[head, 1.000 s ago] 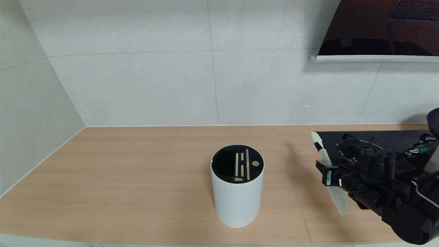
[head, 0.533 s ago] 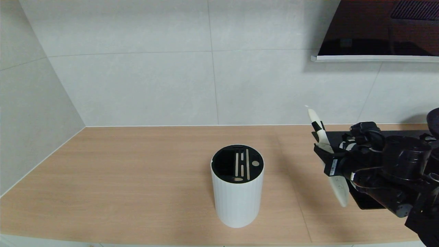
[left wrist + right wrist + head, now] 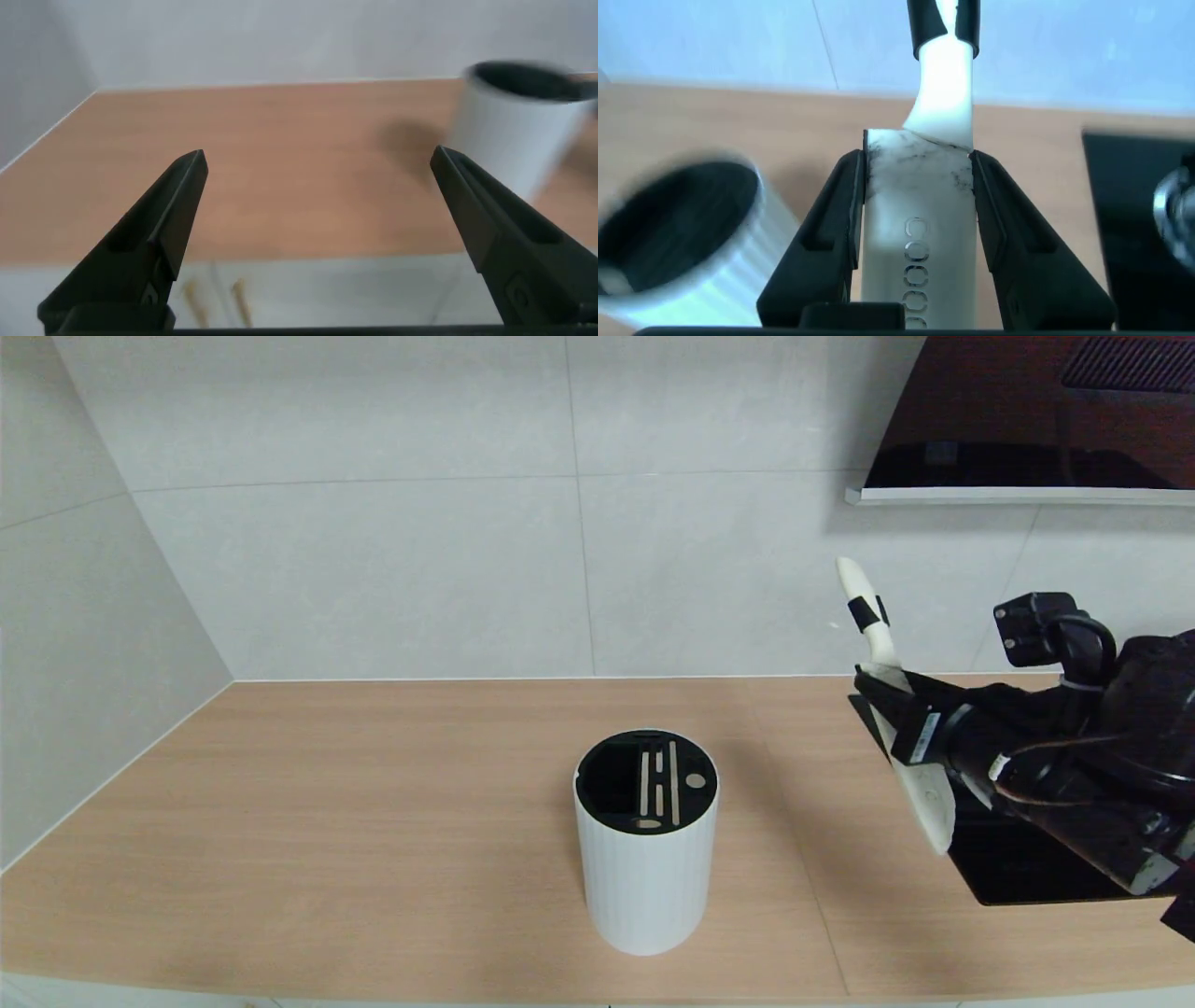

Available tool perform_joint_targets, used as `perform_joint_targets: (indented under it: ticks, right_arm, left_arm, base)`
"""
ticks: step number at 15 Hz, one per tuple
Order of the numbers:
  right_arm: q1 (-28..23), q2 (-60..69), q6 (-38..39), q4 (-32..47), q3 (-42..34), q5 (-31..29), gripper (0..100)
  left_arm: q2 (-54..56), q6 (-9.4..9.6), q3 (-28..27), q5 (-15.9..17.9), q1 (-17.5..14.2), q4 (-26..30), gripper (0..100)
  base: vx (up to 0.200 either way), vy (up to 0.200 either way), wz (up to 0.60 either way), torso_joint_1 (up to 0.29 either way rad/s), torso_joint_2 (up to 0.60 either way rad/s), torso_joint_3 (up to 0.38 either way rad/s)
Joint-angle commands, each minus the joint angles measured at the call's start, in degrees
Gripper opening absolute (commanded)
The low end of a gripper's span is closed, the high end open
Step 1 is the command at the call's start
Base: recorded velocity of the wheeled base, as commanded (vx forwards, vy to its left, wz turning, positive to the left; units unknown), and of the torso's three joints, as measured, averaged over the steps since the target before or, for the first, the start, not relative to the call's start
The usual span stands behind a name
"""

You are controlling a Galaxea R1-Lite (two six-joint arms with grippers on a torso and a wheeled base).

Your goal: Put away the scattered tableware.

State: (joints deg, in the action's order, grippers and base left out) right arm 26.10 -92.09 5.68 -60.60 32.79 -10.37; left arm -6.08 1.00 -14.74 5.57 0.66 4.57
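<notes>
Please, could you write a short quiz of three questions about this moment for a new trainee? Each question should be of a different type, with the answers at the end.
1. True or false: the right gripper is shut on the cream utensil.
2. Choose one: the white holder is A) tipped on its side, B) upright on the counter, C) held in the right gripper.
3. Fill in the gap: the fingers of the left gripper are ____.

Key: 1 true; 2 B; 3 open.
</notes>
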Motion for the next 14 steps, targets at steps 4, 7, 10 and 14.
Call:
perform_joint_targets:
  ticks: [4,7,10,14]
  right_arm:
    - [6.07,-3.54,-0.06,5.32,12.65,-0.17,0]
    - [9.85,-3.45,-1.46,4.96,10.10,-1.84,0]
    - [16.00,-2.13,-3.04,5.23,8.08,-2.55,0]
    - [25.49,-1.87,-3.04,5.23,8.34,-7.56,0]
  left_arm:
    - [-44.63,-1.61,-25.16,15.43,4.18,-0.18,100]
    - [-55.79,-20.51,-25.95,15.43,17.18,-14.77,100]
    - [-63.17,-36.77,-24.72,15.35,21.84,-28.74,100]
    - [-69.94,-43.63,-24.29,15.43,24.30,-36.83,100]
  base:
    - [0.000,0.000,0.00,0.000,0.00,0.000]
    - [0.000,0.000,0.00,0.000,0.00,0.000]
    - [0.000,0.000,0.00,0.000,0.00,0.000]
    - [0.000,0.000,0.00,0.000,0.00,0.000]
